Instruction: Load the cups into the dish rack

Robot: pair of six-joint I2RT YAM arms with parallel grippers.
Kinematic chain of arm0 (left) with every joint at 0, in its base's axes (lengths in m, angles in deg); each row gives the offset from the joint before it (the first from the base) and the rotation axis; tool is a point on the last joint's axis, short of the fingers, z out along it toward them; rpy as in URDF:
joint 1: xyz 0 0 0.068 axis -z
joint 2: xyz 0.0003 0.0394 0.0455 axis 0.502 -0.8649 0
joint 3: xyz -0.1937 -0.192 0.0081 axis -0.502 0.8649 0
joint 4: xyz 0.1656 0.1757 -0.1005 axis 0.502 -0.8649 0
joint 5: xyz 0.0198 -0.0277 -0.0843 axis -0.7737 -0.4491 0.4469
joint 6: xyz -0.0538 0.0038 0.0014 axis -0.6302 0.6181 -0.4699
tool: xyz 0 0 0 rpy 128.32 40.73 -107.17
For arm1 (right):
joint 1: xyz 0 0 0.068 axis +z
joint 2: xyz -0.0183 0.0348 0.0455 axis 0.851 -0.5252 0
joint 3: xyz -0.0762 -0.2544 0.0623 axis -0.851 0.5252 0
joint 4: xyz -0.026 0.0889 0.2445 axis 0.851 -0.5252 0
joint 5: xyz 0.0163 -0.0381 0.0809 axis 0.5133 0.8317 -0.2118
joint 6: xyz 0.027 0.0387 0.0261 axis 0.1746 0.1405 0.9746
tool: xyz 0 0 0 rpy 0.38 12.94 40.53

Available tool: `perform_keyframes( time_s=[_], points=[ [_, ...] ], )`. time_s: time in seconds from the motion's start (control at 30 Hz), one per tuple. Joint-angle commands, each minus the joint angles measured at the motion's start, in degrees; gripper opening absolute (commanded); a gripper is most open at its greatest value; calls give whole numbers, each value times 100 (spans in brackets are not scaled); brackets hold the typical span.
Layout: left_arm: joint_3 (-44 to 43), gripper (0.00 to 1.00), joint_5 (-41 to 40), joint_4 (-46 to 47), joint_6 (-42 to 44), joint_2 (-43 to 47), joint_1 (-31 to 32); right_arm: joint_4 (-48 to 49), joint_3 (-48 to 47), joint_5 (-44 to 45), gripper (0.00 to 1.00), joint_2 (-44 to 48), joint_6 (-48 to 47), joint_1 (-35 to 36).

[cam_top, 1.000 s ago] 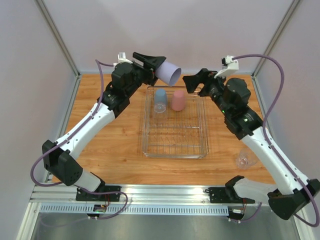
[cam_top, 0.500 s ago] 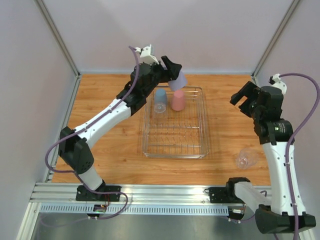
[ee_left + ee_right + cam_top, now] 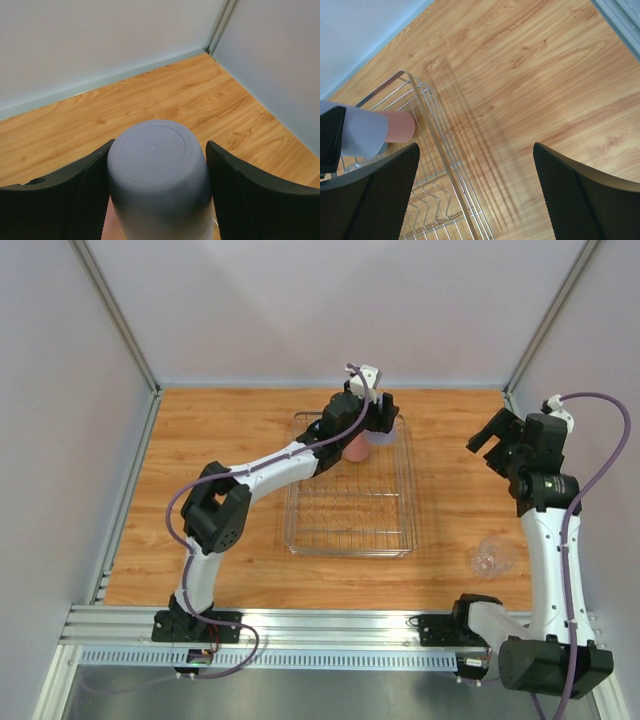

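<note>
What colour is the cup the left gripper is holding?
Pale purple: the lavender cup shows best in the left wrist view, its base toward the camera.

Layout, seen from above
The dish rack point(image 3: 411, 502) sits mid-tabletop point(image 3: 230, 430); held cup point(image 3: 157, 175) hangs over its far right corner, beside a cup inside point(image 3: 352, 449) (partly hidden); third cup point(image 3: 490, 558) on the tabletop, right of the rack.

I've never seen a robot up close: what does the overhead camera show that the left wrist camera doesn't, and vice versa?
Only overhead: the dish rack's full outline, a clear cup on the table, the open right gripper. Only left wrist: the lavender cup's round base, held between the fingers of the left gripper. Both: that wooden table and the pale walls.
</note>
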Motion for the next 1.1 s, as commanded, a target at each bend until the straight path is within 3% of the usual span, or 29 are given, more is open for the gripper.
perform_keyframes(
  time_s=[0.0, 0.43, 0.73, 1.07],
  points=[
    [-580, 51, 186, 667, 430, -172, 40, 472, 178, -533, 98, 24, -148, -246],
    [-985, 52, -227, 658, 439, -1043, 128, 429, 477, -59, 100, 165, -456, -281],
    [-941, 52, -210, 1589, 694, -1500, 128, 490, 494, -41, 100, 104, -456, -273],
    [-757, 54, 10, 2020, 887, -1659, 128, 551, 486, -85, 100, -2, -447, -273]
  ],
)
